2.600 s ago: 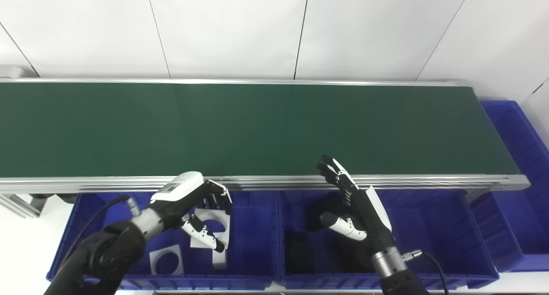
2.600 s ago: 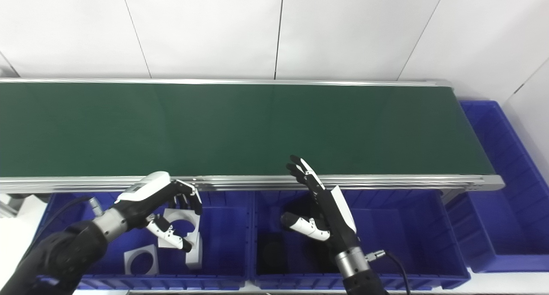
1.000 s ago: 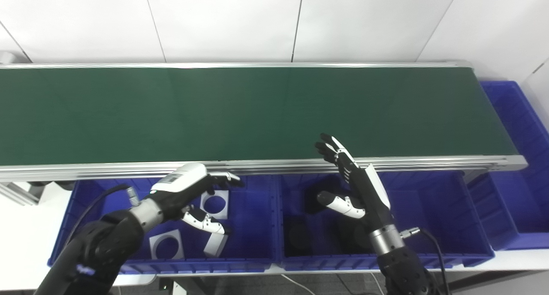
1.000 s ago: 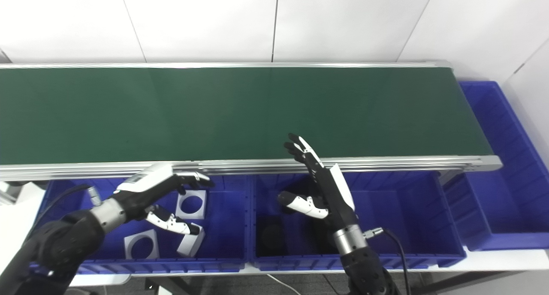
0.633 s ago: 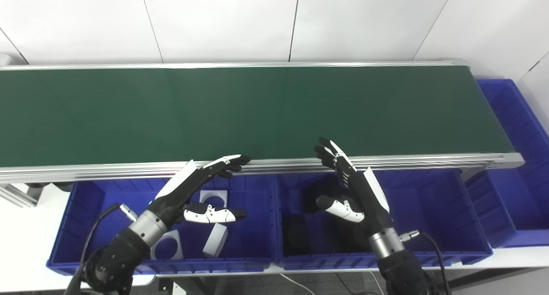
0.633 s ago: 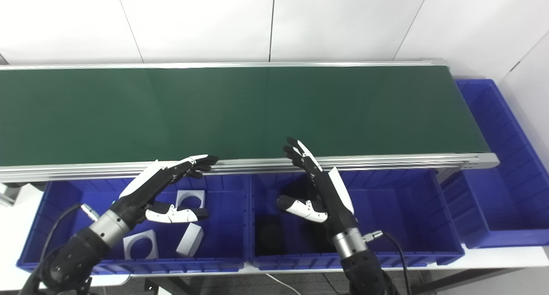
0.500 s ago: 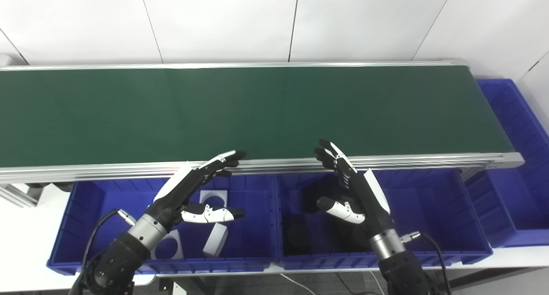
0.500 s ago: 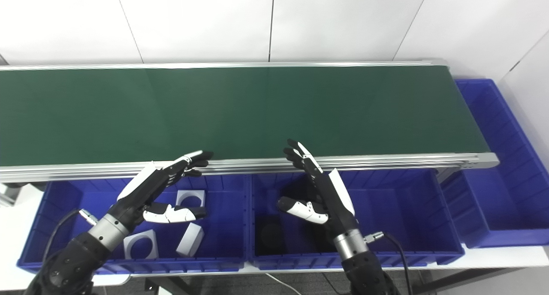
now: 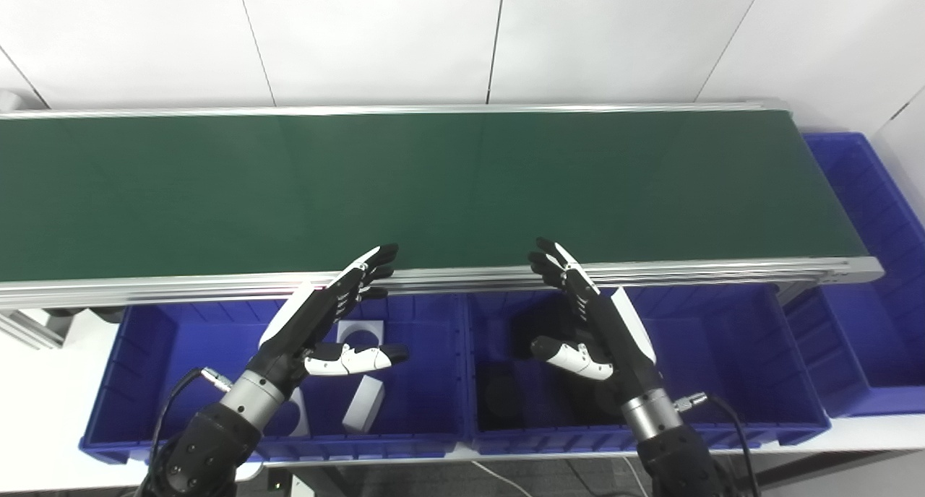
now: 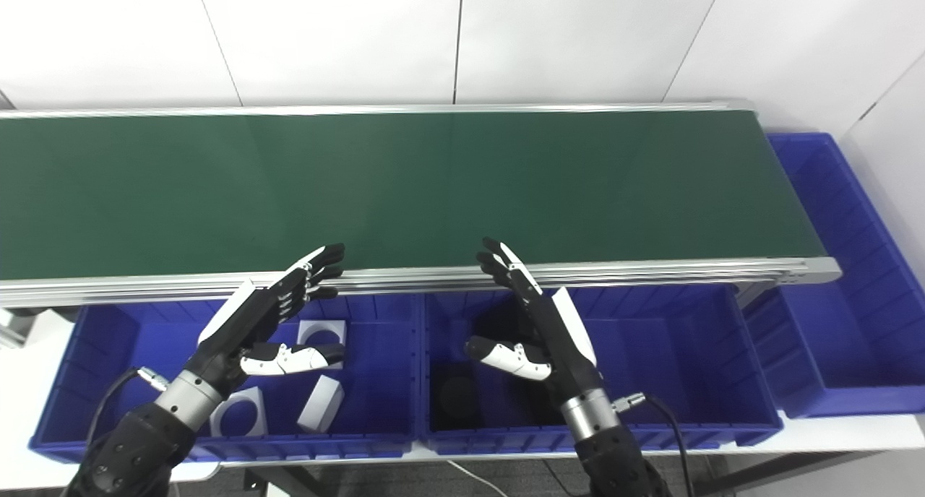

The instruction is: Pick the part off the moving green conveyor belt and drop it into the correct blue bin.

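The green conveyor belt [image 9: 433, 186] carries no part in view. My left hand [image 9: 321, 323] is open and empty, fingers spread, above the left blue bin [image 9: 148, 352], its fingertips at the belt's near rail. That bin holds white square parts with round holes [image 9: 359, 332] and a white block [image 9: 363, 404]. My right hand [image 9: 596, 323] is open and empty above the middle blue bin [image 9: 723, 360], which holds dark round parts [image 9: 498, 399].
A third blue bin [image 9: 867, 280] stands past the belt's right end. The aluminium rail [image 9: 462, 277] runs along the belt's near edge, just above both near bins. A white wall stands behind the belt.
My left hand let the white part go into the left bin, opened and turned its fingers up toward the belt's rail. The right hand has hardly moved. The camera tilted a little.
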You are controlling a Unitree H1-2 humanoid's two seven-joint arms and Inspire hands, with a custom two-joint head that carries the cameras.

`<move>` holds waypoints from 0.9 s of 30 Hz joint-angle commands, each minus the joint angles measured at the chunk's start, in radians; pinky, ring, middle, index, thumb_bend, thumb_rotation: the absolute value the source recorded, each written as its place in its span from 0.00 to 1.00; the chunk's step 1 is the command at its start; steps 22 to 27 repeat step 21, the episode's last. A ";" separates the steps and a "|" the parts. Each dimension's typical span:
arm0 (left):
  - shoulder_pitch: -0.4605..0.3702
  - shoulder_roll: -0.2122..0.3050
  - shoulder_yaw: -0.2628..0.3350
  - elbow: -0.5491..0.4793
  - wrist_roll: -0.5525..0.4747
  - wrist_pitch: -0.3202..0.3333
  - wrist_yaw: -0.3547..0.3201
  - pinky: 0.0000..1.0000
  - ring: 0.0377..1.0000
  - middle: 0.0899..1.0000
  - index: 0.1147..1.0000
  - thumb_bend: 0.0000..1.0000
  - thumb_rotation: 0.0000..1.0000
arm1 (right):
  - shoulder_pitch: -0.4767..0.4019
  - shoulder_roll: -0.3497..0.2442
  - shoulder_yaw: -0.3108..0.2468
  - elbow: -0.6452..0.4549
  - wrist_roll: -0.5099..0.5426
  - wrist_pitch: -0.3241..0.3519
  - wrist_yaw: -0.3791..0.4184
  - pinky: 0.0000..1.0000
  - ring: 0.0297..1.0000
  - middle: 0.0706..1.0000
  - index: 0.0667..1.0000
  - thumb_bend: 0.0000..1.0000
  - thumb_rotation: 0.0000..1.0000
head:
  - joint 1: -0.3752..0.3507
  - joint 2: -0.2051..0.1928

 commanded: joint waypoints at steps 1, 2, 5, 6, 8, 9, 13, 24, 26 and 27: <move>0.000 0.001 -0.001 -0.009 0.010 -0.032 0.023 0.84 0.93 0.97 0.96 0.79 0.35 | 0.000 -0.001 -0.003 -0.020 -0.002 -0.012 -0.008 0.88 0.88 0.88 0.95 0.92 0.73 | 0.004 -0.006; 0.002 0.000 -0.001 -0.007 0.010 -0.034 0.026 0.83 0.93 0.97 0.97 0.79 0.35 | 0.001 -0.002 -0.003 -0.017 -0.003 -0.018 -0.008 0.88 0.88 0.88 0.95 0.92 0.73 | 0.009 -0.014; 0.009 -0.006 0.000 0.000 0.004 -0.046 0.035 0.82 0.92 0.98 0.97 0.79 0.34 | 0.005 -0.003 -0.001 -0.004 -0.016 -0.036 -0.015 0.87 0.87 0.88 0.95 0.91 0.73 | 0.035 -0.035; 0.012 -0.009 -0.001 0.007 0.002 -0.053 0.037 0.83 0.93 0.98 0.98 0.79 0.34 | 0.007 -0.005 -0.001 -0.002 -0.021 -0.039 -0.016 0.86 0.87 0.89 0.95 0.90 0.73 | 0.055 -0.051; 0.015 -0.015 -0.004 0.017 0.003 -0.064 0.042 0.85 0.93 0.98 0.98 0.79 0.35 | 0.010 -0.011 -0.002 0.000 -0.026 -0.043 -0.015 0.85 0.87 0.89 0.96 0.89 0.73 | 0.071 -0.066; 0.017 -0.019 -0.006 0.023 0.007 -0.069 0.047 0.85 0.93 0.98 0.98 0.79 0.35 | 0.012 -0.014 -0.003 0.001 -0.027 -0.045 -0.015 0.85 0.87 0.89 0.95 0.89 0.73 | 0.076 -0.073; 0.023 -0.033 -0.009 0.035 0.017 -0.076 0.064 0.88 0.95 0.98 0.98 0.81 0.35 | 0.015 -0.018 -0.002 0.008 -0.008 -0.056 -0.010 0.87 0.88 0.89 0.96 0.90 0.72 | 0.081 -0.098; 0.028 -0.044 -0.004 0.071 0.016 -0.124 0.081 0.88 0.96 1.00 0.99 0.80 0.35 | 0.019 -0.022 0.005 0.018 -0.019 -0.058 -0.012 0.87 0.89 0.90 0.96 0.92 0.72 | 0.083 -0.126; 0.028 -0.044 -0.004 0.071 0.016 -0.124 0.081 0.88 0.96 1.00 0.99 0.80 0.35 | 0.019 -0.022 0.005 0.018 -0.019 -0.058 -0.012 0.87 0.89 0.90 0.96 0.92 0.72 | 0.083 -0.126; 0.028 -0.044 -0.004 0.071 0.016 -0.124 0.081 0.88 0.96 1.00 0.99 0.80 0.35 | 0.019 -0.022 0.005 0.018 -0.019 -0.058 -0.012 0.87 0.89 0.90 0.96 0.92 0.72 | 0.083 -0.126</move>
